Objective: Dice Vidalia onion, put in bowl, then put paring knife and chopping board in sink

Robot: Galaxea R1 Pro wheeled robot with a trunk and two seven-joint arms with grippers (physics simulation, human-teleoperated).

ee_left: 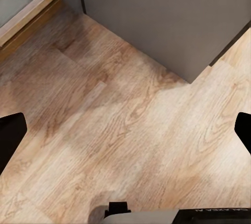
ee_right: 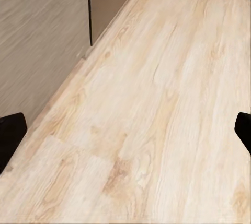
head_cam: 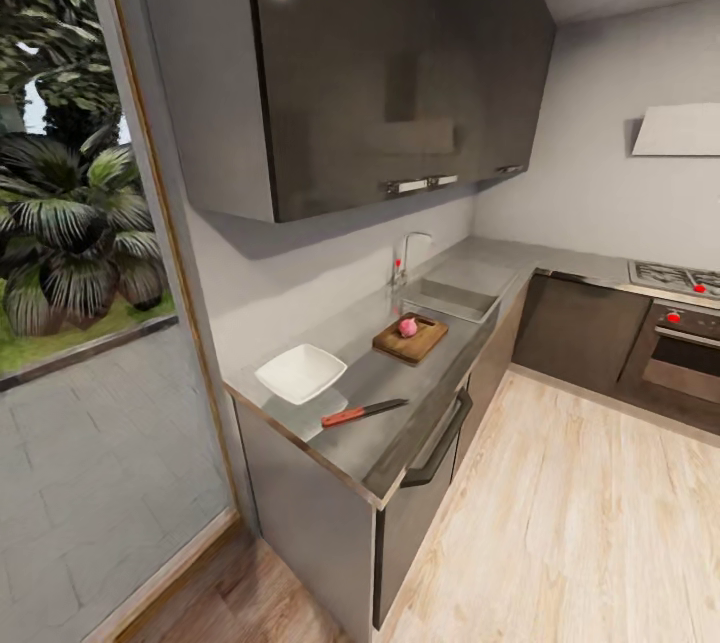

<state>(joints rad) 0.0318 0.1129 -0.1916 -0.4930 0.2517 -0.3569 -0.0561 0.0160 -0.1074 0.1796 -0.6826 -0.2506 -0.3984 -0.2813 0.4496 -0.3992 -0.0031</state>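
Note:
The pinkish-red Vidalia onion [head_cam: 408, 326] sits on the brown wooden chopping board [head_cam: 410, 339], which lies on the grey countertop [head_cam: 380, 385] just in front of the steel sink [head_cam: 448, 299] with its chrome faucet [head_cam: 405, 258]. Nearer to me on the countertop stand the white bowl [head_cam: 300, 372] and the paring knife [head_cam: 363, 412], red handle to the left. In the left wrist view my left gripper [ee_left: 125, 135] hangs open over wooden floor. In the right wrist view my right gripper [ee_right: 125, 132] is likewise open above floor, nothing between the fingers.
Dark wall cabinets [head_cam: 390, 63] hang over the worktop. A glass door [head_cam: 80, 273] with plants outside is at the left. An oven and hob [head_cam: 680, 323] stand at the far right. Light wooden floor [head_cam: 560, 523] spreads in front of the counter.

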